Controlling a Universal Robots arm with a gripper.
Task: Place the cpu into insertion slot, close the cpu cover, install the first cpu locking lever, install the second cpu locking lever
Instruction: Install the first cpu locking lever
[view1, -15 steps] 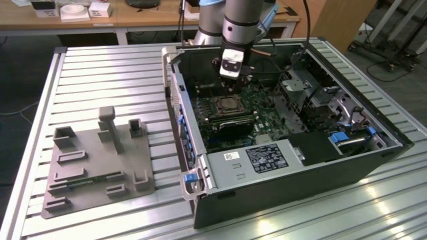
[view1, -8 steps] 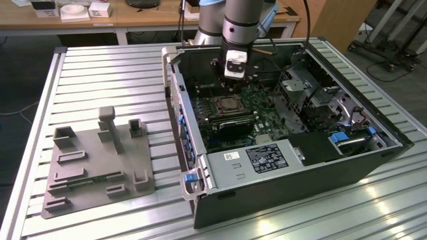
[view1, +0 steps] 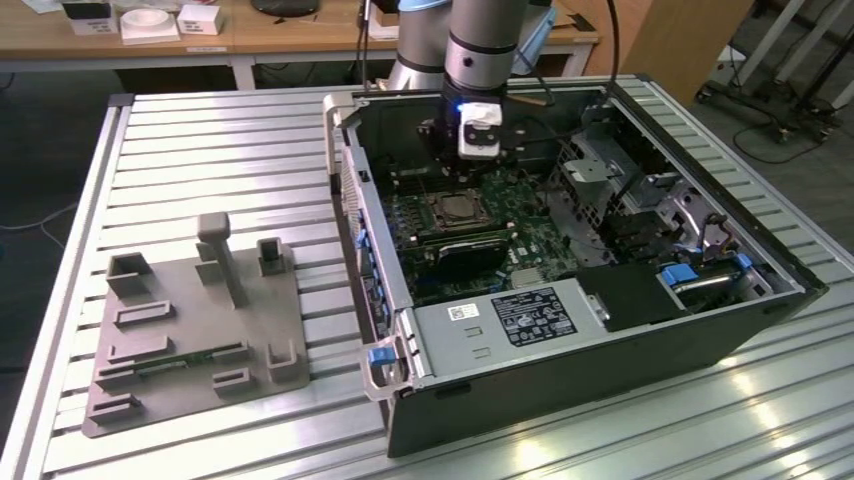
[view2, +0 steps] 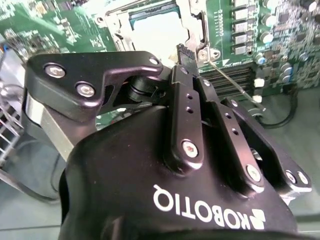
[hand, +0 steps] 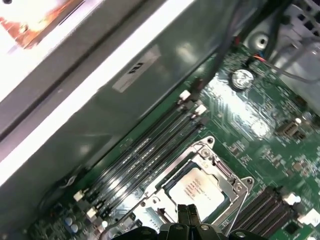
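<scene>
The cpu (hand: 196, 189) lies in the insertion slot (view1: 454, 212), its silver-grey top showing through the square opening. The cpu cover (hand: 229, 181), a silver frame, lies down around it. In the second wrist view the cpu (view2: 155, 31) shows bright inside the cpu cover (view2: 194, 24). A thin wire locking lever (view2: 230, 80) slants past the socket's corner. My gripper (hand: 188, 214) hovers at the socket's edge, fingers shut together on nothing. From the exterior view the gripper (view1: 473, 163) hangs inside the open computer case, a little above the slot.
Long black memory slots (hand: 150, 150) flank the socket. A grey box with a black label (view1: 514, 318) sits at the case's near end, and the case walls (view1: 358, 230) rise around the board. A grey fixture plate (view1: 200, 330) lies on the slatted table at the exterior view's left.
</scene>
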